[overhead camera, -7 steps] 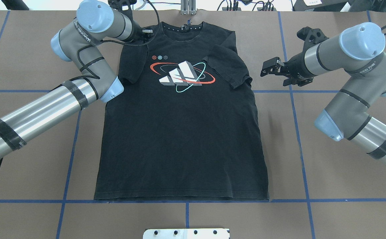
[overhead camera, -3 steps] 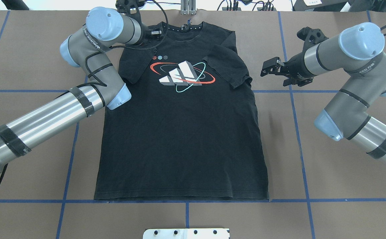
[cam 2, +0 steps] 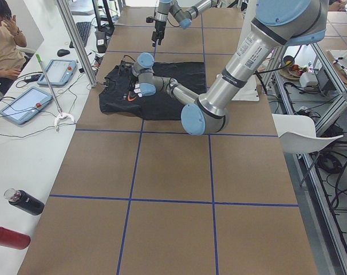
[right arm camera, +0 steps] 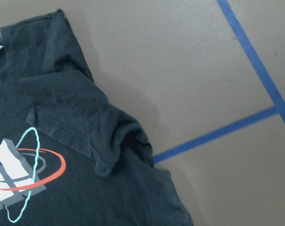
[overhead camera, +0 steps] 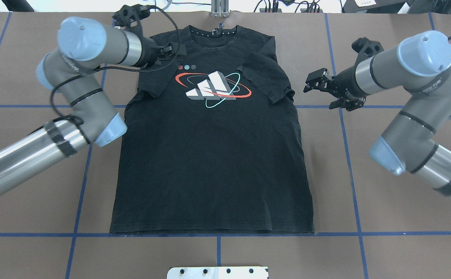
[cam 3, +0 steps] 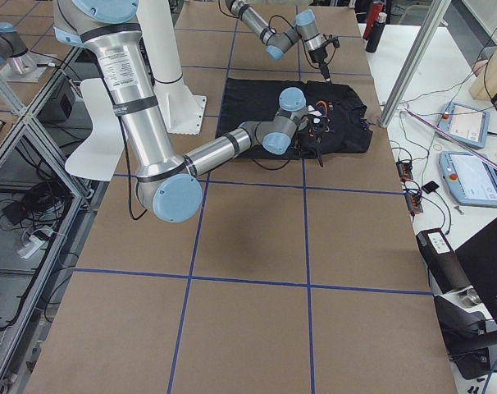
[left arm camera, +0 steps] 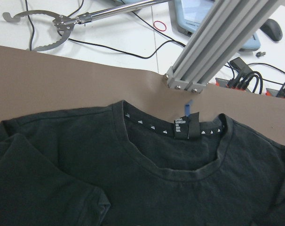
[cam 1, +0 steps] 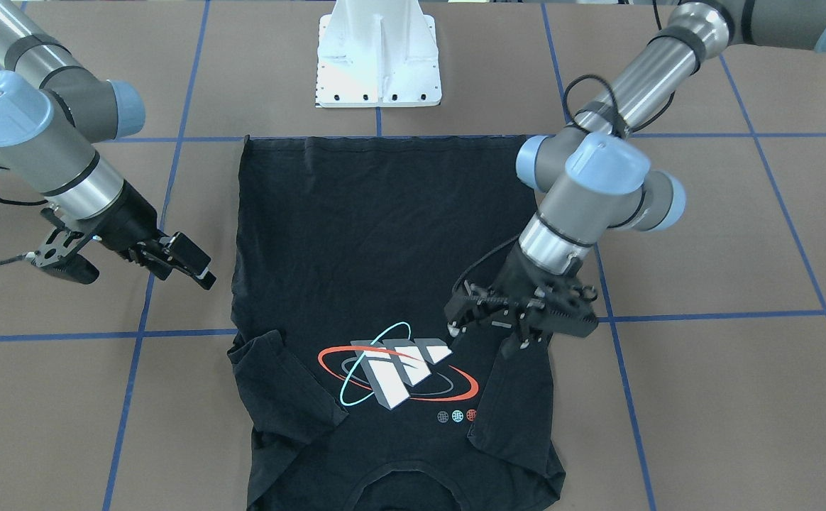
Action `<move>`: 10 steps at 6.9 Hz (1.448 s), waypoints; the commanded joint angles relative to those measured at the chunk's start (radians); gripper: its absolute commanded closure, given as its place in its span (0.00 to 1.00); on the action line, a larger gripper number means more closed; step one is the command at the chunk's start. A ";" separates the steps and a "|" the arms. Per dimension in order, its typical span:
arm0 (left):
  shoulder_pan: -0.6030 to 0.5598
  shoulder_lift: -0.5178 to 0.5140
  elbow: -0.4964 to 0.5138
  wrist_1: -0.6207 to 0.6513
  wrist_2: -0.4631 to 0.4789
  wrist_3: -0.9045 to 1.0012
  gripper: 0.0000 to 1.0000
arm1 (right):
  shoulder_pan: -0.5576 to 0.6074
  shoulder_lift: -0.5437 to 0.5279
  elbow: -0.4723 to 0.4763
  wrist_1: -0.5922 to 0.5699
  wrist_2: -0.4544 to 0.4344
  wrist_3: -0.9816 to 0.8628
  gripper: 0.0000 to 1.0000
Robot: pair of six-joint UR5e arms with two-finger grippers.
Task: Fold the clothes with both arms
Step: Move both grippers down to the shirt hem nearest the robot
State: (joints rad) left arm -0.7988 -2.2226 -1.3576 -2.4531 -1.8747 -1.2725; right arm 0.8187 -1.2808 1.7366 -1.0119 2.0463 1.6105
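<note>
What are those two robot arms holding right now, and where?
The right fingers are spread and empty, beside the T-shirt. The left fingers are open above the folded-in sleeve; they hold nothing either.

Overhead camera behind robot, looks forward and down on table (overhead camera: 403,240). Front camera opposite, steep down, base (cam 1: 379,64) at top. Side cameras at table ends, far back, look along it. Wrist cameras close — left on collar (left arm camera: 147,157), right on sleeve (right arm camera: 72,113). All share T-shirt (overhead camera: 210,162).
</note>
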 commanded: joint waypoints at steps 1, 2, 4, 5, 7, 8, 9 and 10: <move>0.001 0.142 -0.174 0.003 -0.091 -0.083 0.01 | -0.242 -0.265 0.278 -0.062 -0.296 0.225 0.02; 0.001 0.194 -0.229 0.002 -0.090 -0.109 0.01 | -0.391 -0.347 0.341 -0.063 -0.440 0.315 0.02; 0.007 0.265 -0.314 0.000 -0.008 -0.117 0.01 | -0.667 -0.466 0.377 -0.080 -0.642 0.377 0.06; 0.009 0.265 -0.324 0.000 0.008 -0.120 0.01 | -0.738 -0.463 0.388 -0.085 -0.690 0.453 0.12; 0.064 0.268 -0.325 0.002 0.110 -0.128 0.01 | -0.832 -0.401 0.397 -0.173 -0.814 0.496 0.19; 0.079 0.268 -0.325 0.002 0.123 -0.130 0.01 | -0.845 -0.274 0.399 -0.397 -0.815 0.496 0.22; 0.084 0.268 -0.325 0.002 0.141 -0.130 0.01 | -0.846 -0.170 0.397 -0.541 -0.813 0.497 0.34; 0.084 0.270 -0.325 0.002 0.141 -0.130 0.01 | -0.848 -0.169 0.397 -0.542 -0.813 0.497 0.36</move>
State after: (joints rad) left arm -0.7191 -1.9540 -1.6827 -2.4514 -1.7429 -1.4018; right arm -0.0248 -1.4981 2.1336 -1.4821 1.2347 2.1065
